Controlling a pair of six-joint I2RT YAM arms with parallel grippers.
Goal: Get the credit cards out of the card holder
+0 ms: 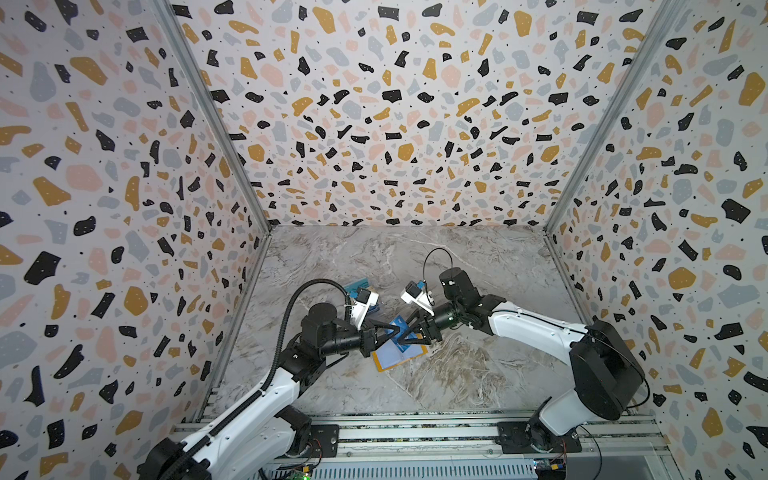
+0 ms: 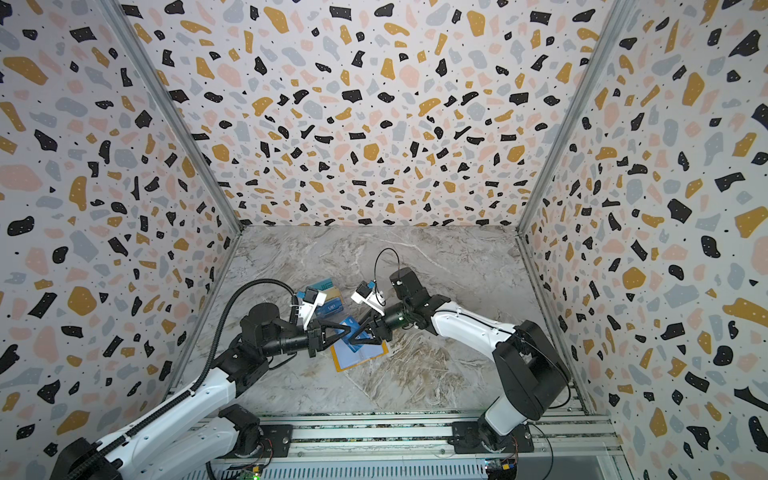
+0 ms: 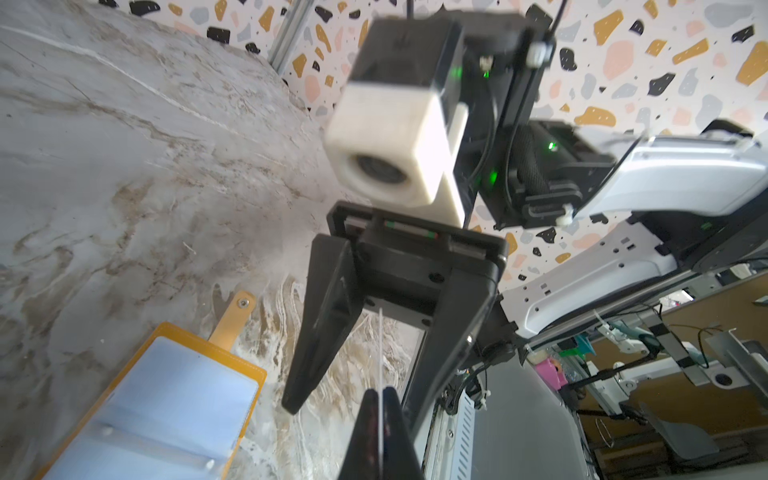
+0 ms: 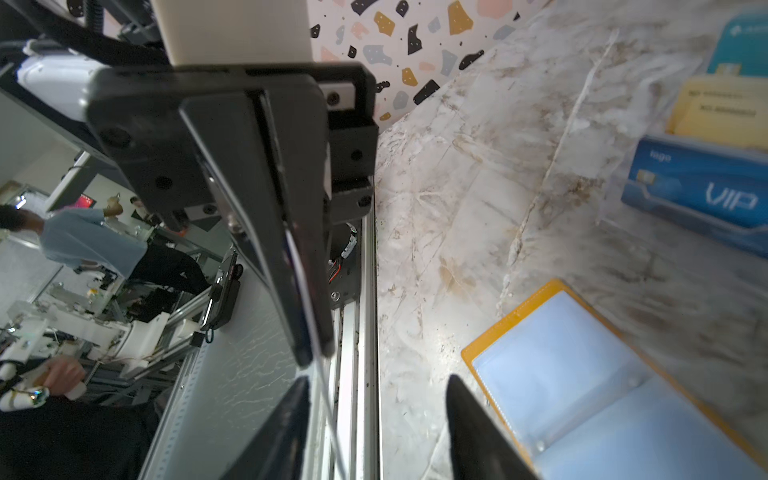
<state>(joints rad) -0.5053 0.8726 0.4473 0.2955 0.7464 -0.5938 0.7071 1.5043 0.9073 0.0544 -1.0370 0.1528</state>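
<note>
Just above the open yellow card holder with clear plastic pockets [image 1: 398,358], the left gripper [image 3: 379,415] is squeezed tight on a thin dark blue plastic card [image 1: 400,323], held up on its edge. The right gripper [image 4: 378,380] has its fingers spread, one on each side of that card. Three more plastic cards [image 2: 328,297], teal, beige and blue, lie together on the grey marble table [image 1: 478,374] nearby.

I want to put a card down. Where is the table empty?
Bare grey marble tabletop lies along the back wall and between the open yellow card holder and the right wall. Crowded: the middle, where left gripper and right gripper meet over the holder, and the teal, beige and blue cards behind it.
</note>
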